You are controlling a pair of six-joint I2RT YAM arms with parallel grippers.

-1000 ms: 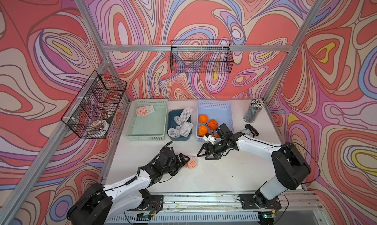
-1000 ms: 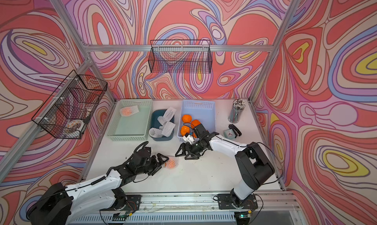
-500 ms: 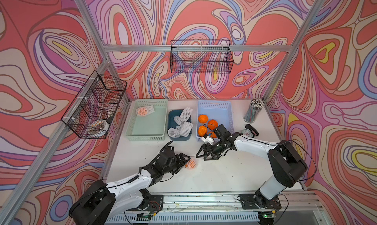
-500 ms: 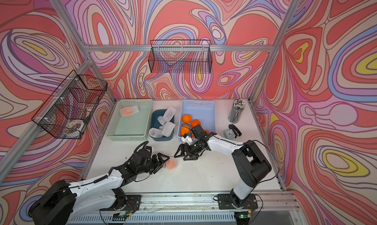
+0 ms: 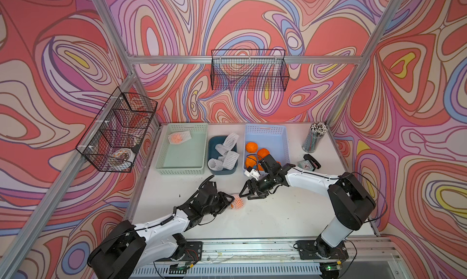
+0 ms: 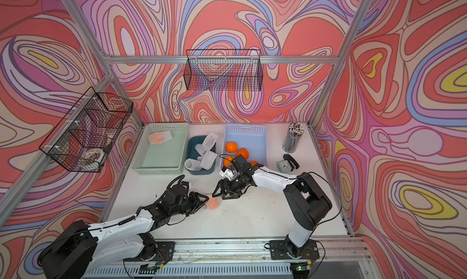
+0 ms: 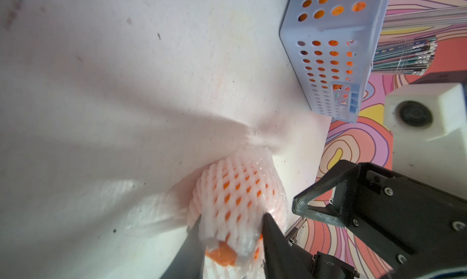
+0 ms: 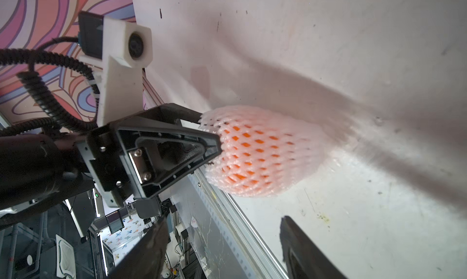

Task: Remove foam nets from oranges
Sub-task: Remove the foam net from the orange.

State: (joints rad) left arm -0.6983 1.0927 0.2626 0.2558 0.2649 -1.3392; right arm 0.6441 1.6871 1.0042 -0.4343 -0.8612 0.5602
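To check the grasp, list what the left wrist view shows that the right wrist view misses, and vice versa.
Left wrist only: the blue basket, the pencil cup, bare peel at the end of the foam net. Right wrist only: the front rail. Both: the netted orange on the white table, with the left gripper pinching the net.

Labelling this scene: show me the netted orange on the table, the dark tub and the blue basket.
netted orange on the table (image 5: pixel 237 202): top view, mesh-covered middle.
dark tub (image 5: pixel 222 171): top view, front wall.
blue basket (image 5: pixel 270 138): top view, bare floor.
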